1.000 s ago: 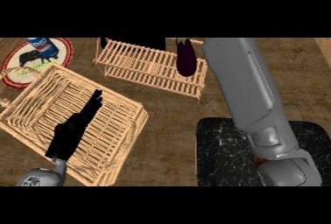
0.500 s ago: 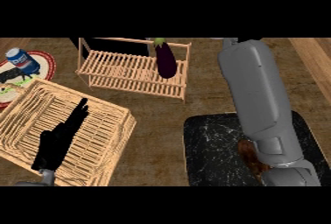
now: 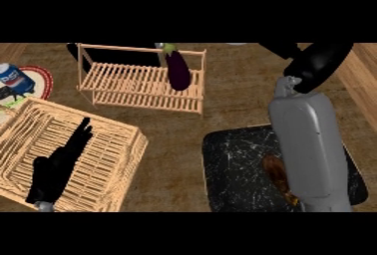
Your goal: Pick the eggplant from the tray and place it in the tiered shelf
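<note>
The dark purple eggplant (image 3: 177, 71) stands with its green stem up at the right end of the slatted wooden tiered shelf (image 3: 132, 89). It leans on the shelf's slats and no hand touches it. My right hand (image 3: 318, 61) is well to the right of the shelf, at the top right, with its fingers relaxed and holding nothing. My left hand (image 3: 60, 165) lies open and flat over the wicker tray (image 3: 110, 172) at the left, fingers straight and pointing up the view. The tray holds no eggplant.
A black speckled slab (image 3: 239, 172) lies under my right forearm, with a brown item (image 3: 275, 173) on it partly hidden by the arm. A red-rimmed plate (image 3: 40, 74) with a blue can (image 3: 13, 79) sits at the far left. A wooden edge runs along the right.
My right hand has drawn back to the right, away from the shelf, and now shows apart from the eggplant. The eggplant stays on the shelf. My left hand still lies over the tray.
</note>
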Controlling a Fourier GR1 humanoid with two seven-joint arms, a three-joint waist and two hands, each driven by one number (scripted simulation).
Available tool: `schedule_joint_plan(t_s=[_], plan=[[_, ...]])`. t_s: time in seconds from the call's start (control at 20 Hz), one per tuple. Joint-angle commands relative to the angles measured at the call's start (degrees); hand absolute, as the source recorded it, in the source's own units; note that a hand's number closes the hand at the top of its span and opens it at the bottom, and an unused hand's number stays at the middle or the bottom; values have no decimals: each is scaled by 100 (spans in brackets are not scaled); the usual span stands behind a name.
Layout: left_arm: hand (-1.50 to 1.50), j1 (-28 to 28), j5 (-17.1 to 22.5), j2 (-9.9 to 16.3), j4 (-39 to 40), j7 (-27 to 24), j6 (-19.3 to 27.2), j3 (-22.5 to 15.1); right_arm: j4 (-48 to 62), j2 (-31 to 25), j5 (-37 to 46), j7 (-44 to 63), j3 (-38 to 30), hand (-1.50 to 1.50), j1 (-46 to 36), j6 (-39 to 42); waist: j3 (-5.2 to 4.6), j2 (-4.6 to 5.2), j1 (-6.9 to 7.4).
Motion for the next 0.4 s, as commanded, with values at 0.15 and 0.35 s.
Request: schedule_joint_plan(t_s=[0.15, 0.35], plan=[[0, 195, -19, -221, 425, -126, 111, -4, -2305, -33, 57, 267, 746, -150, 1559, 1141, -120, 82, -93], [0, 166, 23, -154, 608, -276, -15, 68, -3257, -214, 38, 587, 929, -150, 2383, 1820, -123, 151, 16]])
